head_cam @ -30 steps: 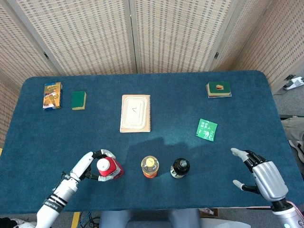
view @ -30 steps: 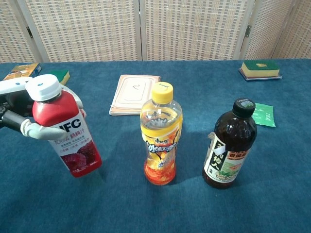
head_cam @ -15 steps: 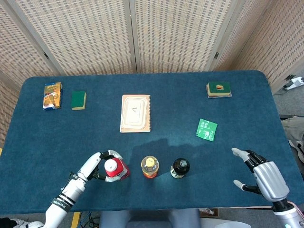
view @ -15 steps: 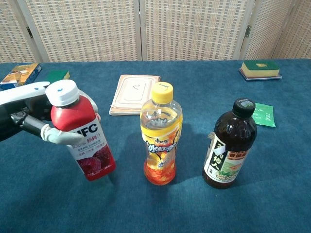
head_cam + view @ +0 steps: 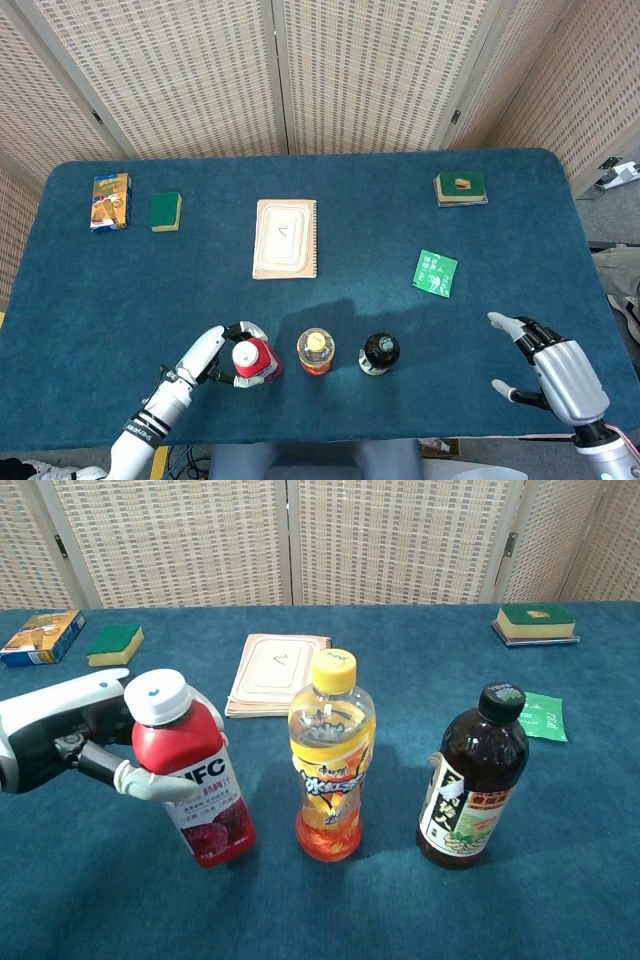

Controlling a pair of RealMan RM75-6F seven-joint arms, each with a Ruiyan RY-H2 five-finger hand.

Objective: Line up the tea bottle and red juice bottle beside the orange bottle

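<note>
The red juice bottle (image 5: 200, 785) stands tilted near the table's front edge, its white cap leaning left, its base just left of the orange bottle (image 5: 331, 760) with a narrow gap between them; the left hand (image 5: 75, 750) grasps it from the left, fingers wrapped around its shoulder. The bottle's long axis runs near vertical, so the coming move, by this reading, calls for tipping it upright and setting it down before letting go; whether its base already rests flat on the cloth cannot be told. The tea bottle (image 5: 473, 780) stands upright just right of the orange bottle, completing a row across the front of the blue table (image 5: 520, 230). The right hand (image 5: 552, 368) hovers well to the right, released, fingers spread, holding nothing; the left hand is far the nearer to the juice. Open cloth lies behind the row; a notebook (image 5: 286, 238), a green packet (image 5: 436, 273) and a sponge (image 5: 166, 211) sit well back, out of the way.
</note>
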